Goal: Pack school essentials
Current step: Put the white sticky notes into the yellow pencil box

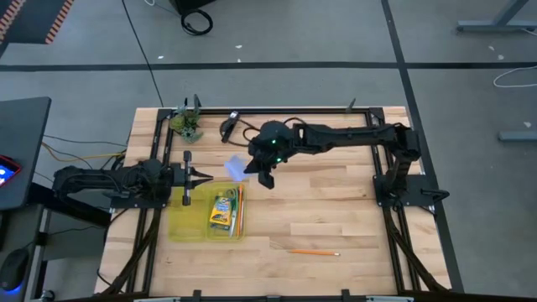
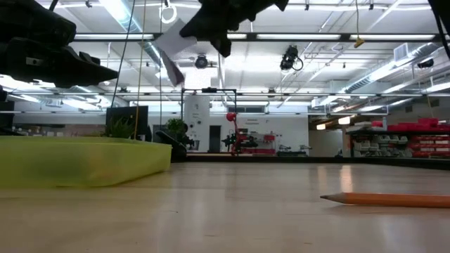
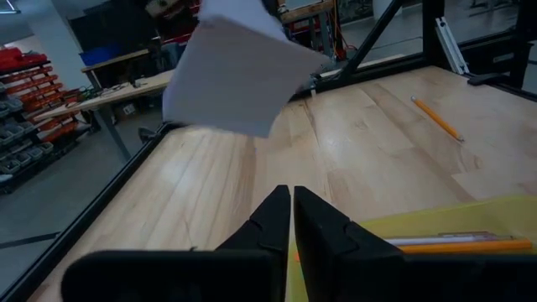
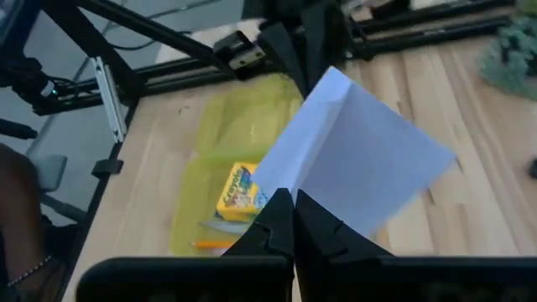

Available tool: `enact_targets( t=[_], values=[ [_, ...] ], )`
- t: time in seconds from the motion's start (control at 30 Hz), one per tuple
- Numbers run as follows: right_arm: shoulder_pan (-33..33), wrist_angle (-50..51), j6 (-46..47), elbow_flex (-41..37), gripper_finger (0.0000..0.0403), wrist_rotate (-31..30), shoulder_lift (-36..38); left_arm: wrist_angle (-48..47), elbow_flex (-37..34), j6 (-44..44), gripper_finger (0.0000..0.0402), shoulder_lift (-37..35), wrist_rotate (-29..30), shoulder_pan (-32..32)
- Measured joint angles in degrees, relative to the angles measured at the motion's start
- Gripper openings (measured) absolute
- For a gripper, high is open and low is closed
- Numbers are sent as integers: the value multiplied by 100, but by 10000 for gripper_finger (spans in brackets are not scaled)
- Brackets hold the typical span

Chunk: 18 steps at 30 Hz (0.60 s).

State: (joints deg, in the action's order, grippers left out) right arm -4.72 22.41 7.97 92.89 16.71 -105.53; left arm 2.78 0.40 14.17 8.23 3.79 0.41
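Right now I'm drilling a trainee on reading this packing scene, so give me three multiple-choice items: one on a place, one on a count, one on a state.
1. Where does the yellow crayon box lie?
A. in the translucent yellow-green plastic tray
B. on the bare wood by the leafy clump
C. in the left pincer

2. How many orange pencils lie loose on the wooden table, outside the tray?
A. none
B. one
C. three

3. What is the state of the pale blue square notepad?
A. flat in the tray
B. lying on the table
C. held in the air by the right pincer

Answers:
1 A, the high view shows the box inside the tray.
2 B, a single loose orange pencil lies near the front edge.
3 C, the right wrist view shows the shut pincer pinching its edge above the tray.
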Motion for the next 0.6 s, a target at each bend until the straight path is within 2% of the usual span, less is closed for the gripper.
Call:
enact_targets(
  t=[0.33,0.6],
  values=[
    [313,-502,-42,-66,3,31,-838,-2,0,2,36,1,0,1],
    [451,-1018,-48,-66,3,292,-1304,-5,0,2,26,2,1,1]
  ],
)
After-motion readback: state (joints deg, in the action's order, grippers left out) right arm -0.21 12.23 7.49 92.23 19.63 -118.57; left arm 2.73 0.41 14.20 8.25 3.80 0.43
